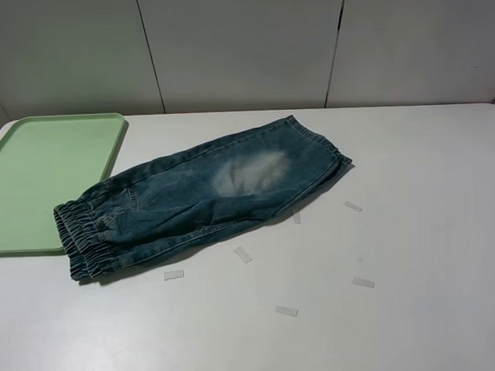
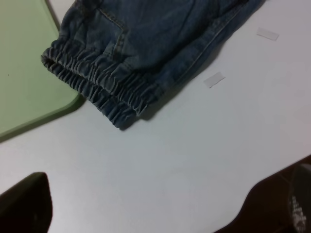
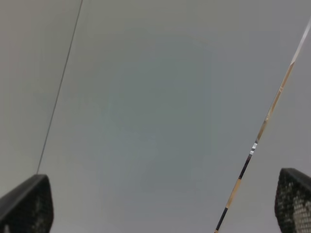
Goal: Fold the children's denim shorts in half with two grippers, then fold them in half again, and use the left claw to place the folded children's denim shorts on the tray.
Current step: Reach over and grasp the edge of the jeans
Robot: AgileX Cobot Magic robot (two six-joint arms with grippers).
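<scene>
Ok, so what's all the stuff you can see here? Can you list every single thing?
shorts: one, blue denim with a pale patch, lying flat in the middle of the table, stretchy waistband end at the tray's edge
tray: one, light green, far left of the table
tape bits: six, white, scattered on the table in front of and to the right of the shorts
table: one, white, under everything
wall panels: several, pale grey, behind the table
left gripper: one, black fingers, open, over bare table near the waistband
right gripper: one, black fingers, open, facing a plain grey surface
</scene>
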